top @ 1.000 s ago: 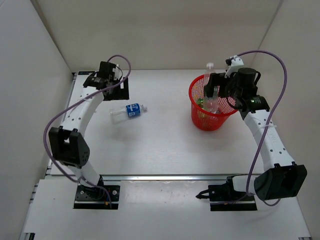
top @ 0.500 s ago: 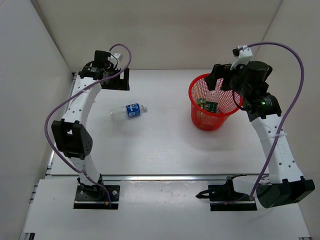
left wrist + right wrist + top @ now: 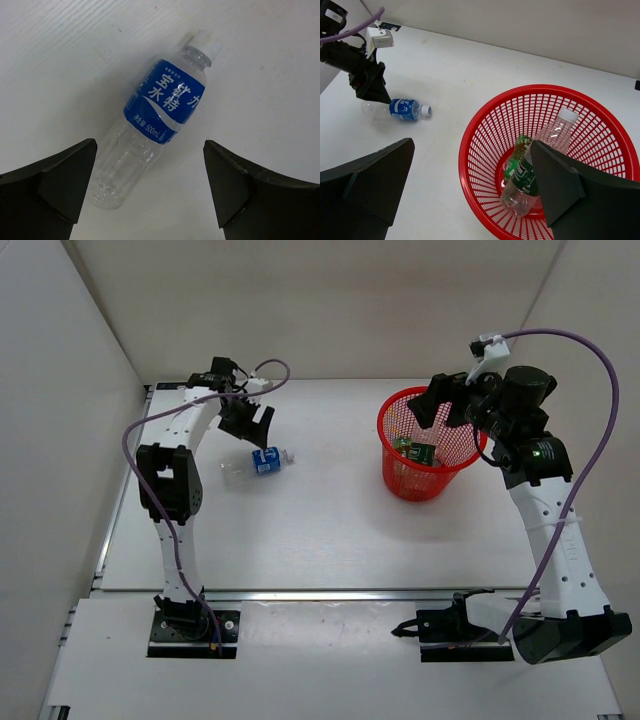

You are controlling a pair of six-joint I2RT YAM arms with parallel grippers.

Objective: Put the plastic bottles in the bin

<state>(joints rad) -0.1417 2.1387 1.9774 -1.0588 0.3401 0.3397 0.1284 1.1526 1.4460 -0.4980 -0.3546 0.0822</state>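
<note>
Blue-label bottle (image 3: 165, 100) lay flat on bench (image 3: 270, 65) between spread L fingers (image 3: 55, 175), slightly skewed; needed wrist squared up, then pinch mid-label; R fingers (image 3: 365, 185) spread, empty, by bin (image 3: 545, 88)

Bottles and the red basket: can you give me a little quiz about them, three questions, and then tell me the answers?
1. True or false: the blue-label bottle lies on its side on the table, outside the red bin.
2. Short answer: what is the right pincer gripping?
3. Pick one: which pincer hangs over the blue-label bottle? A. the left pincer B. the right pincer C. neither

Key
1. True.
2. Nothing; its jaws stand open over the red bin.
3. A.
</note>
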